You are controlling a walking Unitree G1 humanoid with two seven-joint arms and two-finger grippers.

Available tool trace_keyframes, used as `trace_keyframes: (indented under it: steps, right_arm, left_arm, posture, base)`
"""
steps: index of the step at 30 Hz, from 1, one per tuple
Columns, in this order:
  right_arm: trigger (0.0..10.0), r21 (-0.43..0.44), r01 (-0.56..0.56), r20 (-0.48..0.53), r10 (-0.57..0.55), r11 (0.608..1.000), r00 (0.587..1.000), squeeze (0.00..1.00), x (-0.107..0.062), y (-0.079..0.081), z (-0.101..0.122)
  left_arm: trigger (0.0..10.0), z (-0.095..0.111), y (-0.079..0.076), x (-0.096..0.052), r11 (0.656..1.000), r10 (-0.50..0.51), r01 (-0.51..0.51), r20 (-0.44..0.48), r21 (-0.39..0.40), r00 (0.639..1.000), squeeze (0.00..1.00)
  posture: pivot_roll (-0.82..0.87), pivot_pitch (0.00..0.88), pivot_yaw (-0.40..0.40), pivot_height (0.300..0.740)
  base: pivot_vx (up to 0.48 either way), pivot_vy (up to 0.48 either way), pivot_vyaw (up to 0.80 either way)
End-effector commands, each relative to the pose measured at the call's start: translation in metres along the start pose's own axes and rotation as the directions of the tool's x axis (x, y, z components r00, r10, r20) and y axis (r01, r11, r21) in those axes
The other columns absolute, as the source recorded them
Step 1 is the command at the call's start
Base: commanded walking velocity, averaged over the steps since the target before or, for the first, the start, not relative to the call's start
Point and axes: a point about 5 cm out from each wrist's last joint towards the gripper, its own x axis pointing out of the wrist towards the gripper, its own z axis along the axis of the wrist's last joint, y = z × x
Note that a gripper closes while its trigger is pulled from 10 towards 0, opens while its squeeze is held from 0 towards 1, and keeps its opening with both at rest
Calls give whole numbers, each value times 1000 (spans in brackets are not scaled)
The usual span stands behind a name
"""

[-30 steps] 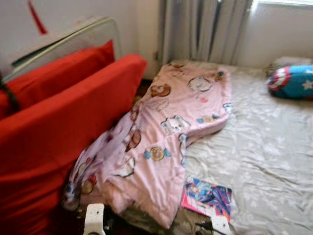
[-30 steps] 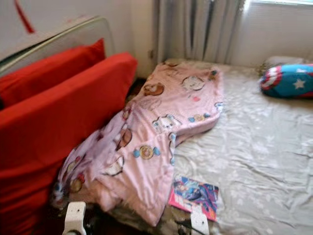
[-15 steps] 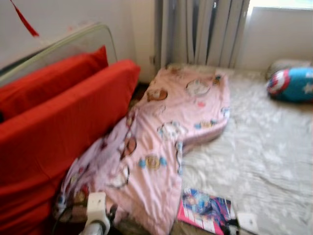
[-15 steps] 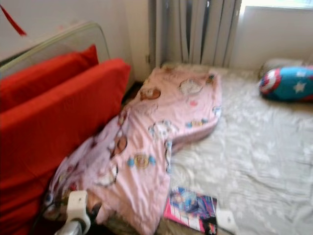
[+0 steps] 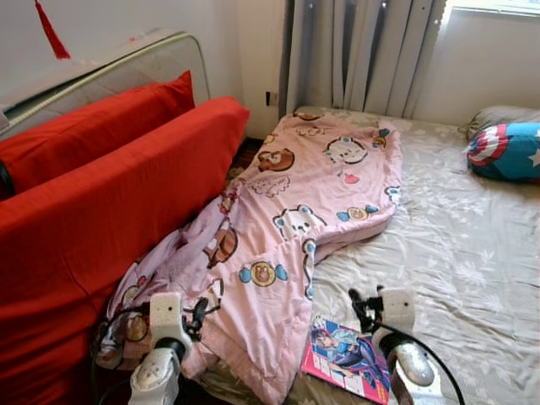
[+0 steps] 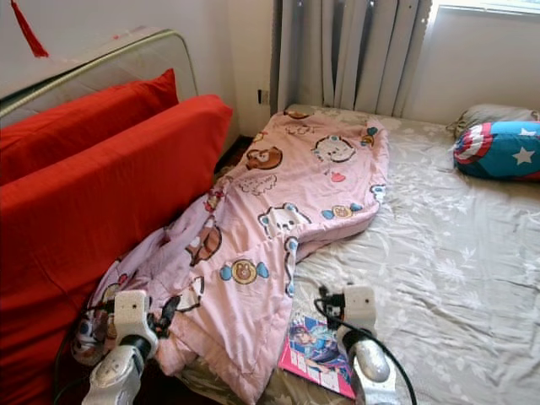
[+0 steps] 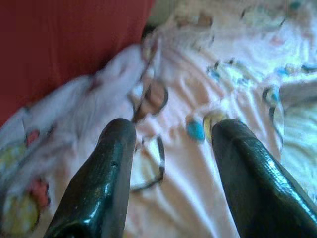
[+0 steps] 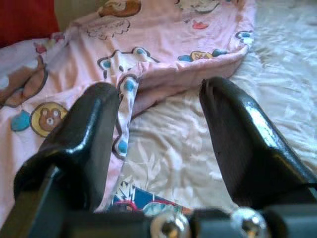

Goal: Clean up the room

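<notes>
Blanket (image 5: 295, 202) rumpled on bed (image 5: 472, 253) | left pincer (image 7: 171, 148) spread, empty | right pincer (image 8: 158, 129) spread, empty

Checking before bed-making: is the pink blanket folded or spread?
Neither: the pink blanket lies rumpled, one end on the bed sheet, the other bunched against the red cushion.

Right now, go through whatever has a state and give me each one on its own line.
Blanket: crumpled, hanging off the bed edge.
Book: closed, flat on the sheet.
Curtain: drawn aside.
Left gripper: jaws open, over the blanket.
Right gripper: jaws open, empty.
</notes>
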Motion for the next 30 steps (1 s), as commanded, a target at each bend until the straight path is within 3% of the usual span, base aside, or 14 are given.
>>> trace_keyframes:
  steps: [1, 11, 17, 21, 30]
  right_arm:
    - [10000, 28, 34, 33, -35, 999, 999, 0, -4, -5, 1]
    - [10000, 44, 65, 57, -67, 997, 996, 0, -17, -10, -2]
    - [10000, 47, 71, -6, -71, 996, 997, 0, -20, -6, -11]
    - [10000, 45, 68, -6, -68, 997, 998, 0, -20, -3, -11]
    - [10000, 37, 63, -23, -62, 997, 998, 0, -18, 0, -11]
  left_arm:
    - [10000, 6, 7, -3, 1000, 18, -18, 42, 5, 999, 0]
    - [10000, 25, 7, -5, 1000, -13, 10, 125, 23, 992, 0]
    - [10000, 23, 2, -4, 999, -26, 23, 109, 22, 994, 0]
    - [10000, 24, -3, -3, 999, -48, 46, 103, 25, 993, 0]
    - [10000, 25, -3, -4, 999, -47, 45, 97, 30, 994, 0]
  posture:
    - [4, 0, 5, 740]
    - [-2, 0, 3, 740]
    - [-4, 0, 6, 735]
    - [-5, 0, 10, 710]
    - [6, 0, 3, 710]
  base:
    - [0, 0, 0]
    - [0, 0, 0]
    - [0, 0, 0]
    - [0, 0, 0]
    - [0, 0, 0]
